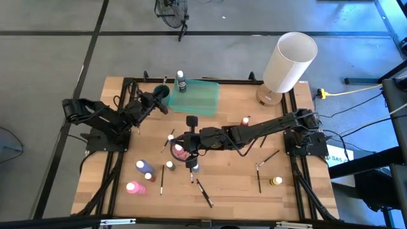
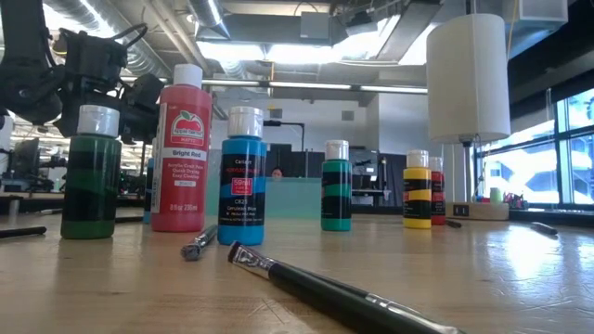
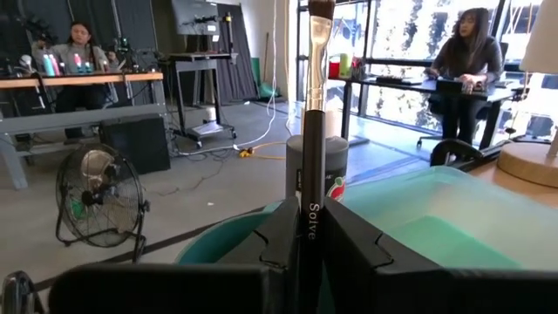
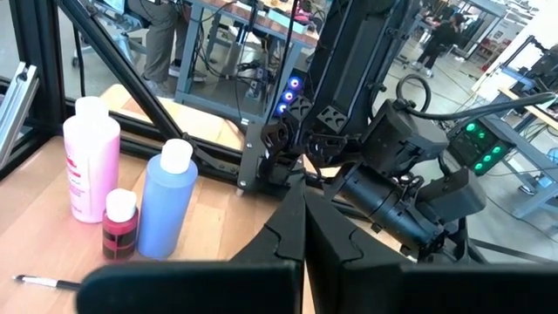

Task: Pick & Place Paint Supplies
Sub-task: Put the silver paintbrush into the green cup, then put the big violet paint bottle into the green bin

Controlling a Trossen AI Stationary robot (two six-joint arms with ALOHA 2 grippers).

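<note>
You are working on a pale wooden table framed in black rails, on a grey concrete floor, with a floor fan, desks and seated people in the room beyond. Your left gripper, at the green tray's corner, is clamped on an upright paintbrush whose handle reads "Solve"; the right gripper hangs fully closed and empty over mid-table among scattered paint bottles. The red bottle reads "Bright Red", the blue bottle "50 ml".
</note>
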